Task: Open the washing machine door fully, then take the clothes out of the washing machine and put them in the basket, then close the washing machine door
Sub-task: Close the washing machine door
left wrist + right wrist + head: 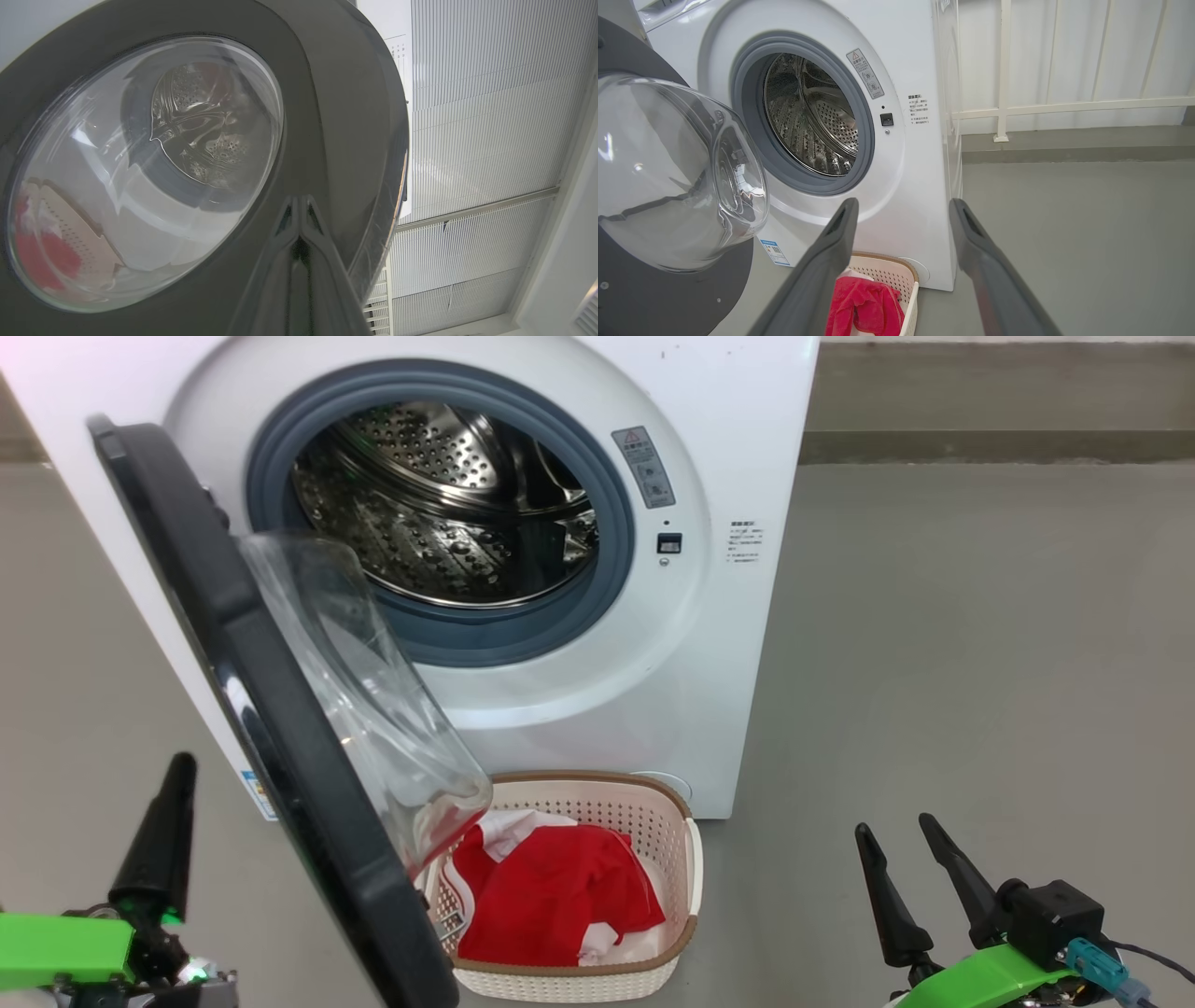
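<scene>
At the lower centre of the head view, the clothes [551, 896] lie in the basket [693, 873], just in front of the washing machine [738, 644]. The washing machine door [271, 709] stands open at left. Left gripper [179, 770], lower left: fingers pressed together, near the door's outer face. Right gripper [892, 824], lower right: fingers spread, gripping nothing.

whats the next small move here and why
Probably press the left gripper, fingers shut, against the outer black rim of the washing machine door to swing it closed: the drum looks empty and the red clothes already lie in the basket.
</scene>
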